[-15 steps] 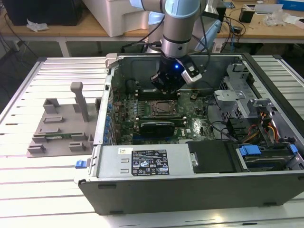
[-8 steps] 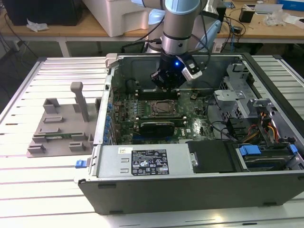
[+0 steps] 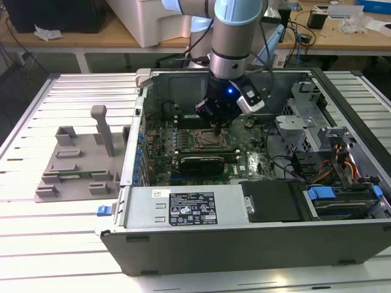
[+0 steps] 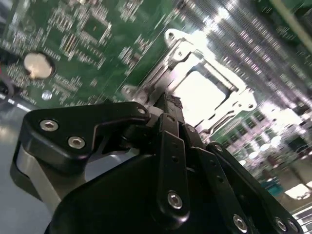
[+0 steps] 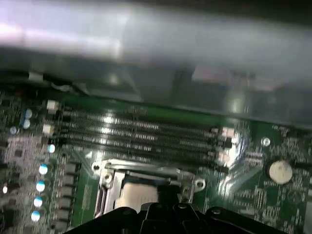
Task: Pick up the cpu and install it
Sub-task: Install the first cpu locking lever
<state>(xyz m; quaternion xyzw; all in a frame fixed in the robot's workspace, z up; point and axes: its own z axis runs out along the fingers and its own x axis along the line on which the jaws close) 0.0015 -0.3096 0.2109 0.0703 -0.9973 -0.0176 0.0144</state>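
Room: a workshop with benches behind; a slatted white counter carries an open computer case lying on its side.
Beside it: a grey plastic tray on the exterior view's left, close beside the case.
Board: a green motherboard faces up inside the case, memory slots running along one side of the socket frame.
Chip: the cpu lies flat inside that metal frame (pale and glaring in both wrist views).
Pincer: the pincer hangs directly over the socket, tips pointing straight down at the chip, close above it.
Grip: fingers drawn close together, nothing visibly between them; whether they touch the chip, I cannot tell.
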